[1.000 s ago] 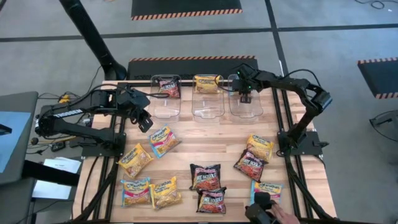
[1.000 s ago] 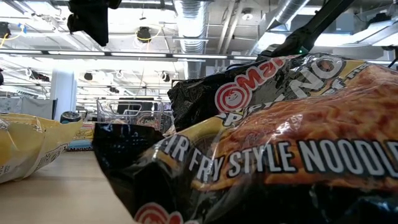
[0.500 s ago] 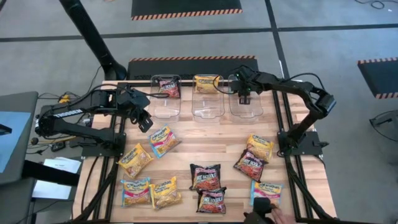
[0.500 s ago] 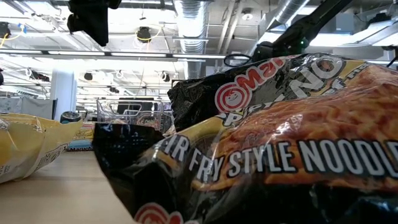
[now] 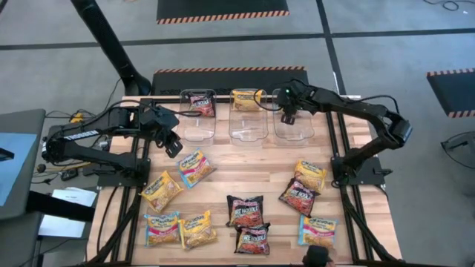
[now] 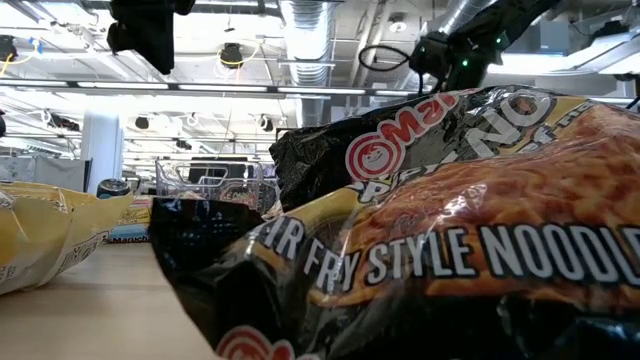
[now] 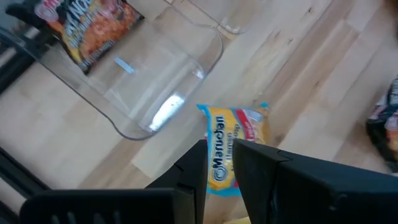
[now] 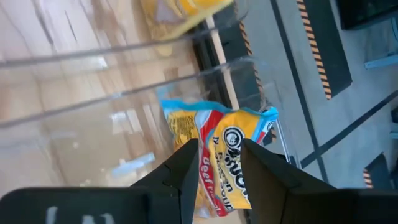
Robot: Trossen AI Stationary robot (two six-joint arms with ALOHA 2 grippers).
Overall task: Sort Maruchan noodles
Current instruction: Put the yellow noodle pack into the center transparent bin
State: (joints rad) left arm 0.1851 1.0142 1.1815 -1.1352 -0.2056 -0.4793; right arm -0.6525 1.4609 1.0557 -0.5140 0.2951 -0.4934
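Observation:
Three clear tubs stand along the far edge. The left tub [image 5: 197,122] holds a dark red packet [image 5: 202,104]. The middle tub [image 5: 247,124] holds a yellow packet [image 5: 246,99]. My right gripper [image 5: 286,115] hangs open above the right tub [image 5: 298,127]. Beyond its fingers [image 8: 219,149] a blue-yellow packet [image 8: 183,124] lies at the tub's far end. My left gripper [image 5: 174,146] hovers open over the table's left side. Another blue-yellow packet [image 7: 233,146] lies flat on the wood below it. Several more Maruchan packets lie on the near half, among them three dark ones [image 5: 245,211].
Loose packets lie spread over the near half: yellow [image 5: 162,190], blue-pink [image 5: 161,228], dark [image 5: 298,196], blue-yellow [image 5: 318,230]. A dark object [image 5: 318,256] shows at the near edge. In the low view a dark packet [image 6: 450,230] fills most of the picture. Bare wood lies between tubs and packets.
My right gripper has risen out of the right tub, shifted a little toward the table's left and rolled. A person's hand at the near right edge has drawn back out of view, leaving the blue-yellow packet there.

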